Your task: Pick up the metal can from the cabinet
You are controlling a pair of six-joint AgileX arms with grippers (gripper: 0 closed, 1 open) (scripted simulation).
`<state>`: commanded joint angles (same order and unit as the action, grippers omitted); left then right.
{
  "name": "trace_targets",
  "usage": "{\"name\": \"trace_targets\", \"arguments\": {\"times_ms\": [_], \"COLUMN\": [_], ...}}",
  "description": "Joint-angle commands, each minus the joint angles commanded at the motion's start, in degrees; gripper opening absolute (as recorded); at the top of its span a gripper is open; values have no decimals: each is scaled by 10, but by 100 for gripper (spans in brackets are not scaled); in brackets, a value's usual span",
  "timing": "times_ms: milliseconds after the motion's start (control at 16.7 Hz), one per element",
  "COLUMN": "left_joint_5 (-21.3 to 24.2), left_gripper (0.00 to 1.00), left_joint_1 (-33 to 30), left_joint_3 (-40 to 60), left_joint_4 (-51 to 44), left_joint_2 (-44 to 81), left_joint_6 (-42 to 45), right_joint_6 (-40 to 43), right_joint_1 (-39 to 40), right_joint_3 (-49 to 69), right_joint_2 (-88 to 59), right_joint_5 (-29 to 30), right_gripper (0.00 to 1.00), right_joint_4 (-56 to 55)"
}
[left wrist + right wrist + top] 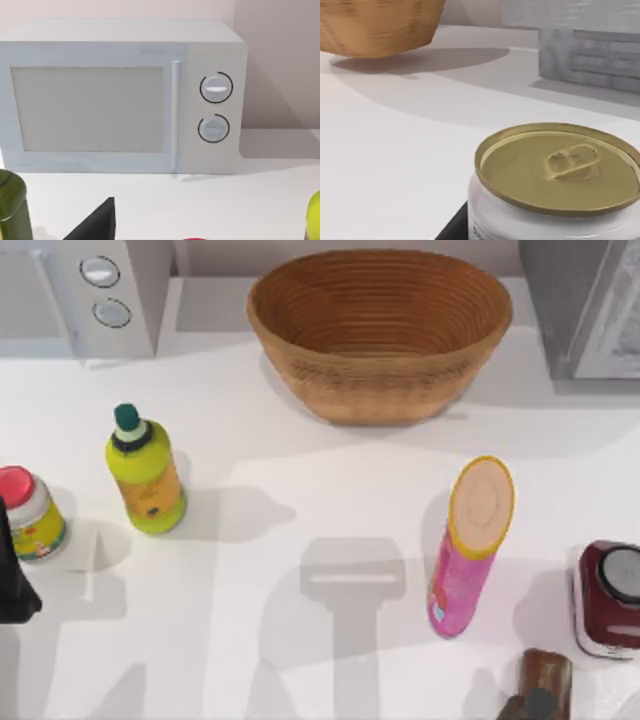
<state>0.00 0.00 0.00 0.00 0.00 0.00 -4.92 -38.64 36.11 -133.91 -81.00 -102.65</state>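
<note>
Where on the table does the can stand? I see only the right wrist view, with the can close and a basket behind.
Observer: The metal can stands upright at the table's right edge, with the right gripper near it.
Operator: Does something stand close to it?
Observer: A tall pink tube stands upright to its left, apart from it.
Operator: And the left arm?
Observer: The left gripper is at the table's left edge, beside a red-lidded jar.
</note>
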Motion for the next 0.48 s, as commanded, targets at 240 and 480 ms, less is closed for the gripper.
{"name": "trace_targets", "arguments": {"times_ms": [240, 480], "left_joint_5": [0, 0], "left_gripper": [100, 100], "left_joint_1": [0, 0], "left_joint_3": [0, 0], "left_joint_4": [0, 0], "left_joint_2": [0, 0], "left_joint_6": [0, 0], "right_joint_6": [0, 0], "right_joint_1": [0, 0], "right_joint_3": [0, 0], "right_joint_2": [0, 0], "right_joint_5": [0, 0], "right_gripper": [100, 100], "right_joint_4": [0, 0]}}
